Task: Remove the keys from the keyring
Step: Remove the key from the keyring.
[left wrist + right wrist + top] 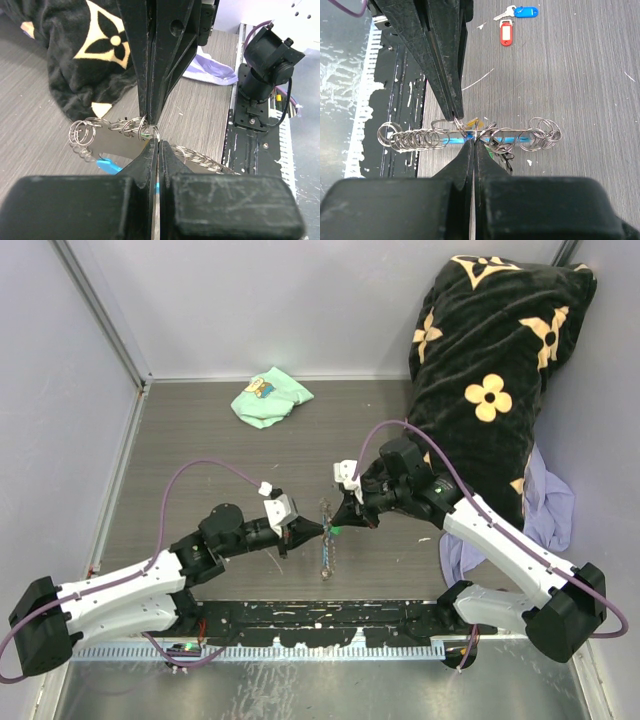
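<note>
From above, the left gripper [316, 530] and right gripper [343, 524] meet tip to tip at the keyring [326, 558], which is held stretched out above the table [200, 440] between them. The left wrist view shows both pincers clenched on rings mid-chain, with the blue fob [107, 165] beneath. In the right wrist view, two keys [506, 32], one red-tagged and one blue-tagged, lie loose, well apart from the chain.

— Where is the keyring [327, 545]?
— Above the table [200, 440], near its front edge, held front to back between the two arms. The left end effector [321, 530] meets it from the left, the right end effector [336, 525] from the right.
— Any loose keys [506, 34]?
— Two, side by side on the table beyond the left end effector, well apart from the keyring.
— And behind?
— A cloth [270, 398] at the back wall, left of centre. A blanket [490, 370] is heaped in the back right corner.
</note>
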Controlling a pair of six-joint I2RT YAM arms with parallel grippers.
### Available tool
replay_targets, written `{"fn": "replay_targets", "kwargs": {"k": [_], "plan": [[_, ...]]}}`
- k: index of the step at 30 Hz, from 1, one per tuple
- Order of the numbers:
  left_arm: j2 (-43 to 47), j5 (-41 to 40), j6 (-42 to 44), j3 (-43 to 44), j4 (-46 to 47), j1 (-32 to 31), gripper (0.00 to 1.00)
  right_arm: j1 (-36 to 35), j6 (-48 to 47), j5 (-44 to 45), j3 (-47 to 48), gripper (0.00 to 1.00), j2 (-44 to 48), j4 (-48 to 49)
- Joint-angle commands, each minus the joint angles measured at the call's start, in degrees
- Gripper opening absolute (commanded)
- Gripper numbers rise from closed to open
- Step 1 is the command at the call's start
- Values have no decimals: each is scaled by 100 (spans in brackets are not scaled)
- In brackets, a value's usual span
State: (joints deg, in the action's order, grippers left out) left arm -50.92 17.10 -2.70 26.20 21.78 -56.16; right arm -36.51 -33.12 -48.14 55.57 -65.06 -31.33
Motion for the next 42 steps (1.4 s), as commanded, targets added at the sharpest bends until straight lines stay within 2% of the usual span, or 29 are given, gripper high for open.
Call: {"fn": "replay_targets", "kwargs": {"k": [1, 5, 11, 16, 20, 26, 31, 33, 42], "plan": [[16, 11, 538, 548, -106, -39, 0, 66, 228, -149, 30, 1, 45, 387], [-28, 16, 617, 687, -204, -40, 0, 104, 195, -215, 37, 2, 50, 349], [-32, -51, 345, 580, 85, -35, 0, 212, 116, -371, 93, 20, 110, 212], [-3, -115, 83, 466, 255, -36, 0, 264, 29, -445, 189, 40, 141, 56], [1, -154, -70, 403, 316, -41, 0, 346, -221, -638, 303, 45, 185, -218], [-41, -168, -214, 378, 360, -41, 0, 424, -983, -1153, 552, 43, 241, -995], [-16, -147, -260, 356, 385, -40, 0, 443, -1531, -1545, 535, 21, 207, -1381], [-9, -102, -266, 360, 374, -35, 0, 424, -1454, -1508, 424, 16, 138, -1214], [-3, -19, -335, 329, 482, -42, 0, 269, -928, -1075, 193, 17, -162, -516]]}}
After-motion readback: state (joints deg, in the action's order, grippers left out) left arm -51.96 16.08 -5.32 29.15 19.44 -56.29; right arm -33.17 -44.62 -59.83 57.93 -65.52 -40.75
